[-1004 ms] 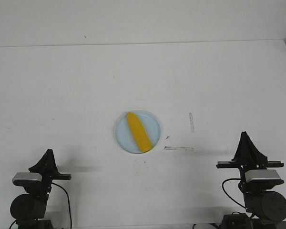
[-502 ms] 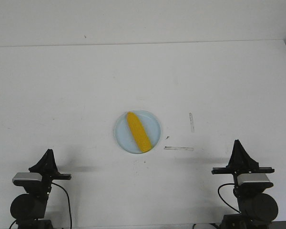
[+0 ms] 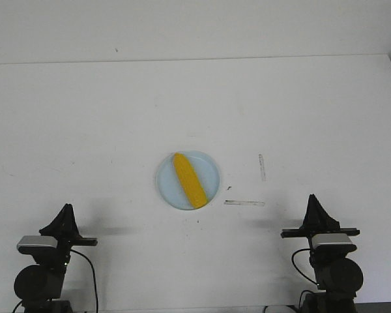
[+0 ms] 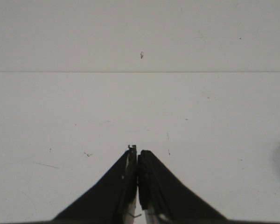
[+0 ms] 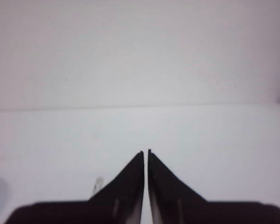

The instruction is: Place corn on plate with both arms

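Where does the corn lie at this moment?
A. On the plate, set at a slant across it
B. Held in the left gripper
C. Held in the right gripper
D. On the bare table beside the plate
A: in the front view the corn rests inside the rim of the plate, slanted across it, while the left gripper and right gripper stand apart near the table's near edge, both shut and empty.

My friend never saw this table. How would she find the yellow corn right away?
Look at the big white table, then at its middle, a bit toward the robot, where a round pale blue plate sits between the two black arms. The corn lies slantwise on that plate. It is the only bright yellow thing there, long and bumpy, with one pointed end.
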`<action>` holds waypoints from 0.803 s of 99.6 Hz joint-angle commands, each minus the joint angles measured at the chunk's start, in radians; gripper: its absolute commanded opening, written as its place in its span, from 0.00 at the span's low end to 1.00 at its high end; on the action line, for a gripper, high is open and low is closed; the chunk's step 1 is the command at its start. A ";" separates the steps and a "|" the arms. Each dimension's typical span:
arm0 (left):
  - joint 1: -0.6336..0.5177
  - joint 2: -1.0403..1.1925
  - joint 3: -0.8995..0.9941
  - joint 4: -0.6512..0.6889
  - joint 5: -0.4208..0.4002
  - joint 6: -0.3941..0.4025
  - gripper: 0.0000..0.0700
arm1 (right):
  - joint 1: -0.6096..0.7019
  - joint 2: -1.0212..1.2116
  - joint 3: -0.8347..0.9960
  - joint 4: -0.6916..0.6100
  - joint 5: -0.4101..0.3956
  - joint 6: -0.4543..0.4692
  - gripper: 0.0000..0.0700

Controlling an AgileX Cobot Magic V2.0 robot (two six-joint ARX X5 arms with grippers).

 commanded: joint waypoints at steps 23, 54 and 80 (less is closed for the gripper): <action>0.000 -0.001 -0.021 0.013 -0.002 0.005 0.00 | 0.002 0.000 -0.005 0.015 0.000 -0.004 0.02; 0.000 -0.001 -0.021 0.013 -0.002 0.005 0.00 | 0.002 0.000 -0.005 0.015 0.001 -0.004 0.02; 0.000 -0.001 -0.021 0.013 -0.002 0.005 0.00 | 0.002 0.000 -0.006 0.015 0.001 -0.004 0.02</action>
